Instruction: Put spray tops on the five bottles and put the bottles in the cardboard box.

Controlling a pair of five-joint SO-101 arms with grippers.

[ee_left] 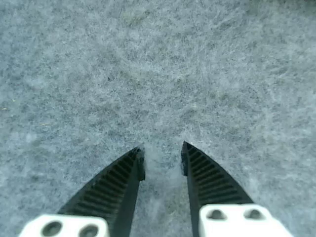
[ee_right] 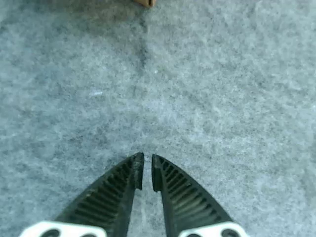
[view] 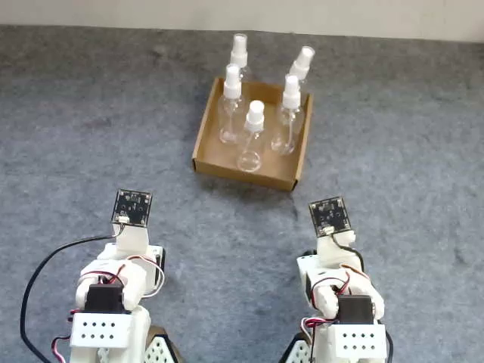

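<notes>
The cardboard box [view: 203,145] lies at the far middle of the grey felt table. Several clear bottles stand upright inside it, each with a white spray top: one in front [view: 252,140], one at the left [view: 230,113], one at the right [view: 288,115], and two at the back [view: 240,51] [view: 302,63]. Both arms are folded back at the near edge, well short of the box. My left gripper [ee_left: 162,159] hangs slightly open over bare felt with nothing in it. The right gripper [ee_right: 147,167] is shut on nothing, and a corner of the box [ee_right: 145,2] shows beyond it.
The left arm [view: 125,257] and right arm [view: 333,265] sit side by side with bare felt between them and the box. A pale wall [view: 242,11] runs along the table's far edge. A black cable [view: 38,280] loops beside the left arm.
</notes>
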